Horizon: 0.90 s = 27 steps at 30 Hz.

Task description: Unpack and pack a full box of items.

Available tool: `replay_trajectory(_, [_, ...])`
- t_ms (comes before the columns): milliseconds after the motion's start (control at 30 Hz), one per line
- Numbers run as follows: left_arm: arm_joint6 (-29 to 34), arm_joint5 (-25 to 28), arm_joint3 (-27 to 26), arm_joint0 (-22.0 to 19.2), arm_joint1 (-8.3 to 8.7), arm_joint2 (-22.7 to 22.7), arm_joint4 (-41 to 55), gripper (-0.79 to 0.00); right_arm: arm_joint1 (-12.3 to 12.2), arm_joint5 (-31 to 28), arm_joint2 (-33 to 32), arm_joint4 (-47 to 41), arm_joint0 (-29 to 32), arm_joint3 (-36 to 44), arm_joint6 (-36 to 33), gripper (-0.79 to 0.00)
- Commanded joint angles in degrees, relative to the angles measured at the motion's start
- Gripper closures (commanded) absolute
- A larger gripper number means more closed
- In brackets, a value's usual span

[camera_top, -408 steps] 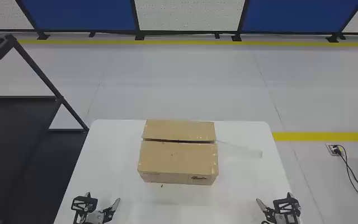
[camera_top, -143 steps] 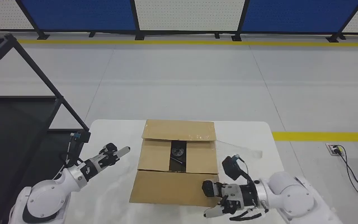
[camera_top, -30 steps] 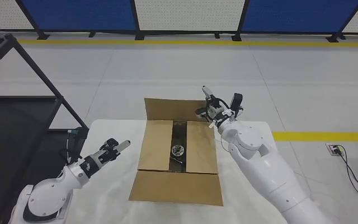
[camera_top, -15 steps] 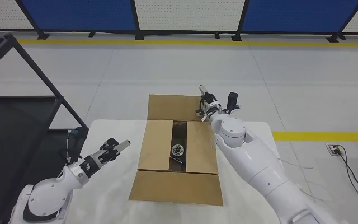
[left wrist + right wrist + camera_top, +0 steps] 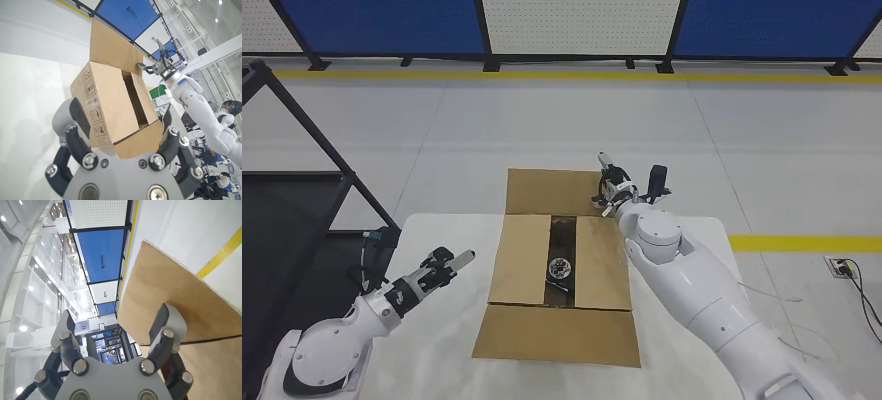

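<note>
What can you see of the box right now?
The box is brown cardboard, upright on the table. Its far flap stands up, the near flap lies folded outward, and two side flaps lie flat with a dark gap between, small items showing inside. Handling symbols mark one side. One of the open right gripper's fingers rests against the far flap.

Floor (image 5: 572,130): pale grey, crossed by yellow lines (image 5: 802,243).
Far side: blue and white perforated partition panels (image 5: 382,25), black-framed.
Left side: black metal rack (image 5: 302,150).
Tabletop (image 5: 437,235): white.
Lighting: round ceiling lights (image 5: 23,328).
</note>
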<state>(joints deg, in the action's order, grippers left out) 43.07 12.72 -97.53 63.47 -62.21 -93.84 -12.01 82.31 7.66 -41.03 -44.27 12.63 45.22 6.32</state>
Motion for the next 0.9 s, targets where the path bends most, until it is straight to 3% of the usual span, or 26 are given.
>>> replay_trajectory(0, [0.0, 0.0, 0.0, 0.0, 0.0, 0.0, 0.0, -0.785, 0.0, 0.0, 0.0, 0.0, 0.0, 0.0, 0.0, -0.785])
replay_trajectory(700, [0.0, 0.0, 0.0, 0.0, 0.0, 0.0, 0.0, -0.785, 0.0, -0.1, 0.0, 0.0, 0.2, 0.1, 0.0, -0.785])
replay_trajectory(867, [-2.2, 0.4, -0.9, 1.0, -0.02, 0.2, 1.3, -0.785, -0.8, -3.3, -3.1, 0.6, 3.0, 3.4, -5.0, -0.785])
